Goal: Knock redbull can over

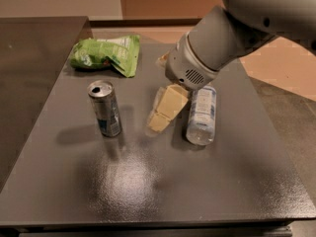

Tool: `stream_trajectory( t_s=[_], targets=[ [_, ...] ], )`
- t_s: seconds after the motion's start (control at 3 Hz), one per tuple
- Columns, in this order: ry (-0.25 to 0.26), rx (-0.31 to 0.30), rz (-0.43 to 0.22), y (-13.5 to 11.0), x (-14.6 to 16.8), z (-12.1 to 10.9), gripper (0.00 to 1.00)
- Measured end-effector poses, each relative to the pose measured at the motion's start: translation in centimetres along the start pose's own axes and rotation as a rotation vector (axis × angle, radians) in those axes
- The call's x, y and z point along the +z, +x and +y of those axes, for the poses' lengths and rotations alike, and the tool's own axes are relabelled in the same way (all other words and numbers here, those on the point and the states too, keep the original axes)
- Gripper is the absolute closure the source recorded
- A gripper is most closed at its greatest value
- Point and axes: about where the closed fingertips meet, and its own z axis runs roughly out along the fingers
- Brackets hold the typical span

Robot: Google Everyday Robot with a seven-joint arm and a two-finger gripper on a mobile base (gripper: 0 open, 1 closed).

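Dark grey, glossy rectangular table [148,191], bearing every item. My thick grey-white arm [232,28] enters from the upper right and slants down over the table's middle. Crumpled green snack bag [106,53], lying toward the far left of the table. Clear plastic water bottle [201,115], on its side, just right of my gripper. Slim silver-and-blue metal redbull can [104,108], upright, pull-tab top showing, left of centre. My cream-coloured gripper [159,122] hangs low between can and bottle. The can stands to its left, near but apart. Nothing shows in its hold; how far it is open I cannot tell.
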Motion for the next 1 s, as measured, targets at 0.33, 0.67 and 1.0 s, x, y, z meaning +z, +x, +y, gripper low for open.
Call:
stream_trajectory(
  t_s=[0.33, 0.67, 1.0],
  targets=[
    [-0.023, 0.010, -0.096, -2.3, 2.9, 0.4, 0.00],
    [-0.056, 0.020, -0.169, -4.3, 5.0, 0.5, 0.00],
    [-0.086, 0.016, -0.231, -6.1, 6.4, 1.0, 0.00]
  ],
)
